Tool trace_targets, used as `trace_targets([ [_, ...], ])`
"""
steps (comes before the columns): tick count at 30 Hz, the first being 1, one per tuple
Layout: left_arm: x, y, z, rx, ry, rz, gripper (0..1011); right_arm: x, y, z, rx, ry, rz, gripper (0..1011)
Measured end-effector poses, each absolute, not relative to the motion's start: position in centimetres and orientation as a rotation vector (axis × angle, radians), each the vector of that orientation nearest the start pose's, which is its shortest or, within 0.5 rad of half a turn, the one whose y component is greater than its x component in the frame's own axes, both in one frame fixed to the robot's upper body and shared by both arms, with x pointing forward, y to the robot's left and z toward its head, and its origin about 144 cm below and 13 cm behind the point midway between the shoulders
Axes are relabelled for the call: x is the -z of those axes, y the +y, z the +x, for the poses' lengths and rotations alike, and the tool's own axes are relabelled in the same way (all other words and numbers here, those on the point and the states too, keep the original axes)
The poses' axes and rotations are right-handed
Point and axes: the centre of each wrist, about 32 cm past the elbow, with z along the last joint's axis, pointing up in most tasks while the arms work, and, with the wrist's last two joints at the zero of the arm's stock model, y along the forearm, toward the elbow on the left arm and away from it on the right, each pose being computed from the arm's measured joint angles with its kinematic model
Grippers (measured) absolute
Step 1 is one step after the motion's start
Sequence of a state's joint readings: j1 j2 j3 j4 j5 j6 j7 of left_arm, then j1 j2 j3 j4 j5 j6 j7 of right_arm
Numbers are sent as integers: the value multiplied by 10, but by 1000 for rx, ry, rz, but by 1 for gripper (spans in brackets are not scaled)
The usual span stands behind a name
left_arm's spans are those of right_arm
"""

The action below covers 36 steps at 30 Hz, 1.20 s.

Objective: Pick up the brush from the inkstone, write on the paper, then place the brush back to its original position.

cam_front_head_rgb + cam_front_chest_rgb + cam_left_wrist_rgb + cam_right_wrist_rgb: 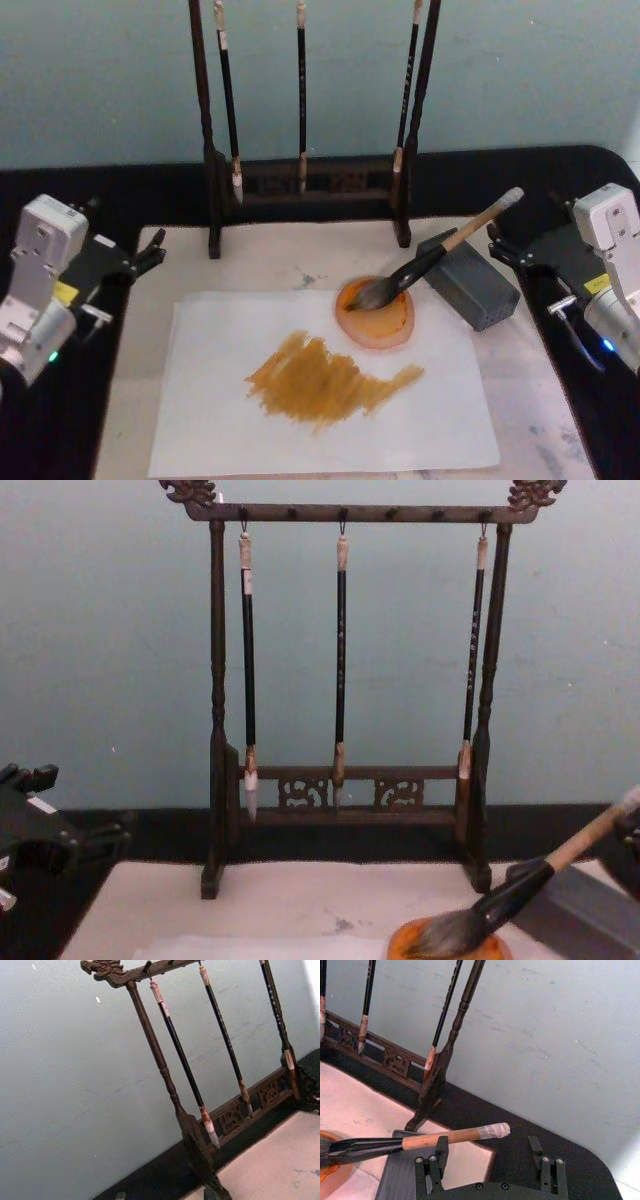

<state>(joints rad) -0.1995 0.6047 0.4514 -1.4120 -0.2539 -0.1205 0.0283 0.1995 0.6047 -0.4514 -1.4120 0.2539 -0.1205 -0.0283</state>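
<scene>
Since the brush [440,255] lies free, with its bristles in the inkstone [385,337] and its handle propped on a grey block [482,292], the main risk is probably that it rolls or slides. A nudge from the side could tip the handle off the block and flick ink across the paper [300,430], which already carries ochre strokes. The inkstone sits on the paper's far right corner, so pulling the brush along its length might drag the dish and wrinkle the sheet. A grip at the taped end would likely lever the bristles up unevenly; a hold nearer the middle of the handle looks safer.

The long axis runs diagonally. The bristles point toward the robot and to its left, low in the dish. The taped end points away and to the right, raised, toward the right pincer [506,250].

That pincer stands just beside the handle end, wide apart and empty; in the right wrist view one finger [441,1149] shows near the wood. The left pincer [148,252] sits at the mat's left edge, also spread and empty.
</scene>
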Motion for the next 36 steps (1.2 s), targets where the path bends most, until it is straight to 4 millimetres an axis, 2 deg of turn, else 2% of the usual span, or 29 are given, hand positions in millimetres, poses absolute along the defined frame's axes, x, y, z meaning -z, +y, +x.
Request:
trace_targets([
  [18, -1140, 310, 489, -1248, -285, 304, 1010, -1140, -310, 488, 1248, -285, -304, 1000],
  [22, -1140, 310, 489, -1248, -285, 304, 1010, -1147, -315, 478, 1240, -273, -279, 1000],
  [28, -1140, 310, 489, -1248, -285, 304, 1010, -1161, -330, 456, 1266, -76, -115, 1000],
  [31, -1140, 310, 489, -1248, -285, 304, 1010, -1169, -341, 443, 1278, 107, 7, 1000],
  [36, -1140, 310, 489, -1248, -285, 304, 1009, -1174, -348, 437, 1264, 341, 129, 1000],
])
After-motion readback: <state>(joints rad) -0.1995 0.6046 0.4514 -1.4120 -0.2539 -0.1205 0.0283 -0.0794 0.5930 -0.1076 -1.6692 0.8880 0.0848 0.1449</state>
